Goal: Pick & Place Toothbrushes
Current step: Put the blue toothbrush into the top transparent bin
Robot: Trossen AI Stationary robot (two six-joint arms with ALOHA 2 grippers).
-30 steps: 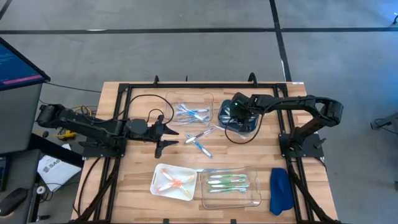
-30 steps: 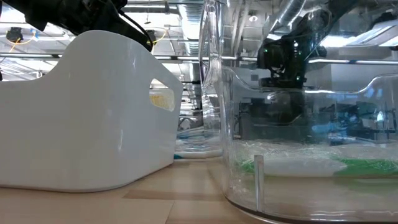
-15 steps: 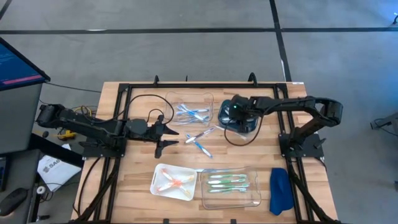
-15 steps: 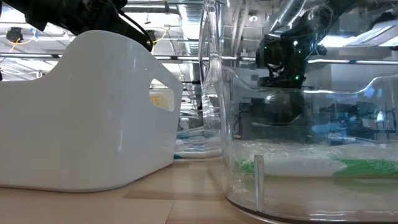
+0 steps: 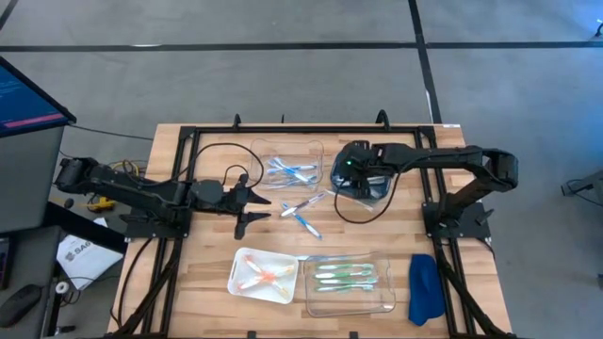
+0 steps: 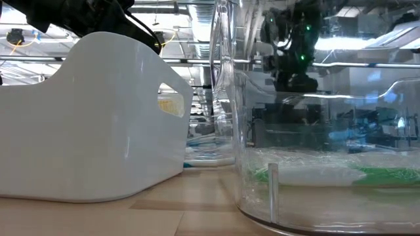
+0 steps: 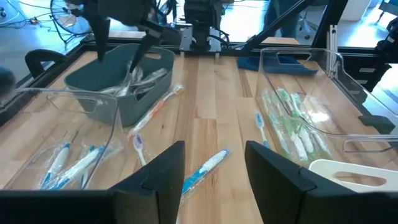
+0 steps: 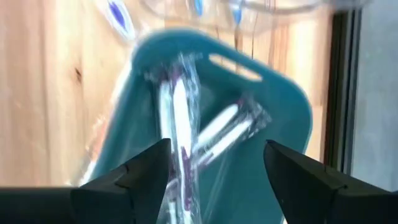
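Wrapped white-grey toothbrushes (image 8: 186,124) lie in a teal bin (image 5: 363,184) at the far right. My right gripper (image 8: 217,186) hangs open above them, touching nothing. Light blue toothbrushes (image 5: 290,171) lie in a clear tray (image 5: 316,151) at the far middle. A few loose toothbrushes (image 5: 303,212) lie flat on the wood. Orange ones (image 5: 264,275) lie in a white tray (image 5: 240,259). Green ones (image 5: 347,275) lie in a clear tray (image 5: 382,299). My left gripper (image 7: 211,180) waits open at the left, level, pointing at a loose light blue toothbrush (image 7: 205,168).
A blue cloth (image 5: 424,287) lies at the near right corner. A black frame (image 5: 188,141) runs round the tabletop, and a cable (image 5: 221,151) loops over the wood at the far left. In the low view the white tray (image 6: 98,118) and the clear tray (image 6: 315,164) stand close in front.
My right gripper has risen above the teal bin and shifted a little toward the table's left. The toothbrushes in the bin stay where they lie.
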